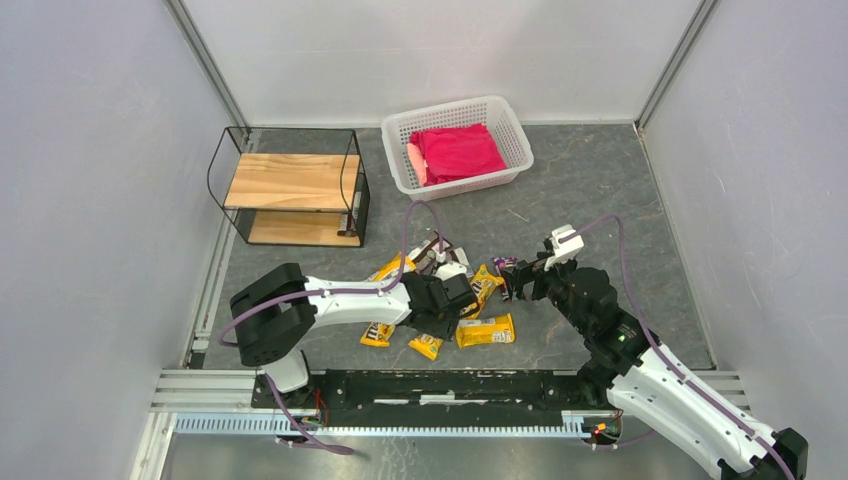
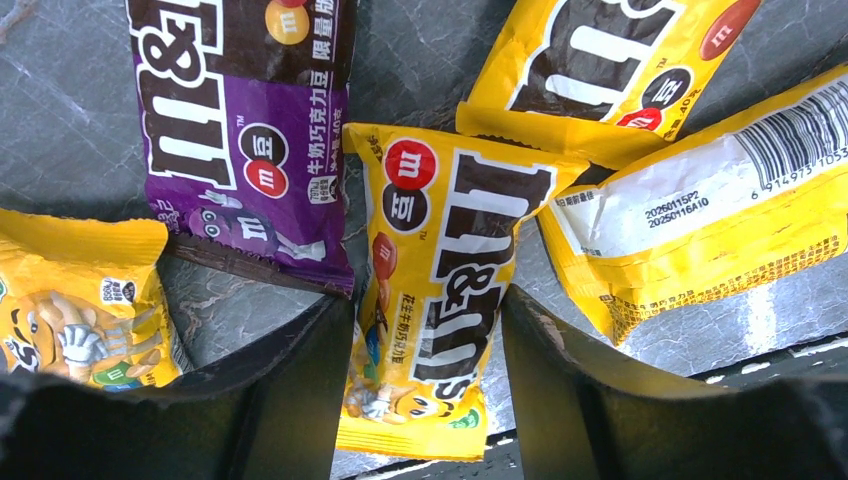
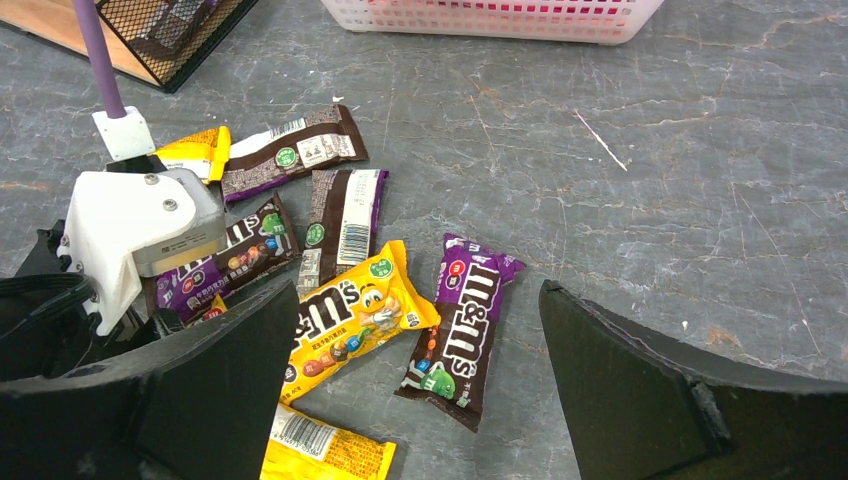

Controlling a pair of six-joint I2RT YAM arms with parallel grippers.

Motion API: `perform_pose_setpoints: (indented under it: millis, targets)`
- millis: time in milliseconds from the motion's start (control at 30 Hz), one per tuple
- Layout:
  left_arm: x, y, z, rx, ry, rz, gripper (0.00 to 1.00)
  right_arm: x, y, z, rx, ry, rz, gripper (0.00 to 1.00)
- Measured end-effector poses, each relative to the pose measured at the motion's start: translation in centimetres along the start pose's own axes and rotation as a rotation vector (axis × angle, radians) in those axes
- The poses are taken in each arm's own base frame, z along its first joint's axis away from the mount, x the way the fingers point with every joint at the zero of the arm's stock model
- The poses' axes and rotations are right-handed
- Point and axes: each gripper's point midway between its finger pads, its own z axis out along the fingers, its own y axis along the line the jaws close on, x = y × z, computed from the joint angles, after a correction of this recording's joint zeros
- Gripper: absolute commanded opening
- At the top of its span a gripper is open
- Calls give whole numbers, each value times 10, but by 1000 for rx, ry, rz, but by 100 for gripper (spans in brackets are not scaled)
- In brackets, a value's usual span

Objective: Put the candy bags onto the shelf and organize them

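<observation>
1. Left claw (image 2: 425,300) is sitting released, fingers straddling a yellow candy bag (image 2: 440,250), near centre.
2. Its wrist (image 1: 437,300) is hiding part of the bag pile (image 1: 486,330) from above.
3. Right claw (image 3: 418,290) is hovering splayed over a purple bag (image 3: 465,320); shelf (image 1: 290,180) far left.

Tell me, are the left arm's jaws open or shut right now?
Open. In the left wrist view the left jaws stand apart, with a yellow candy bag lying flat on the table between them.

Open table (image 1: 600,200) lies right of the candy bags (image 1: 487,330), and between them and the shelf (image 1: 290,180). The shelf's top board is reachable from above; wire frame bounds its sides. White basket (image 1: 397,150) stands just right of it, and the wall (image 1: 100,200) is close on its left.
</observation>
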Motion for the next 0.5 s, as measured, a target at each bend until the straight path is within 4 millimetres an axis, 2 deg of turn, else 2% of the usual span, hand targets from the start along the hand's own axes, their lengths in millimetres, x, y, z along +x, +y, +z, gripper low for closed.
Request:
perform_pose_setpoints:
  millis: [300, 500]
  targets:
    - [0, 3, -6, -5, -4, 3, 43, 1, 0, 0, 1, 3, -1, 98]
    - [-5, 5, -19, 6, -25, -4, 41, 3, 0, 1, 2, 11, -2, 98]
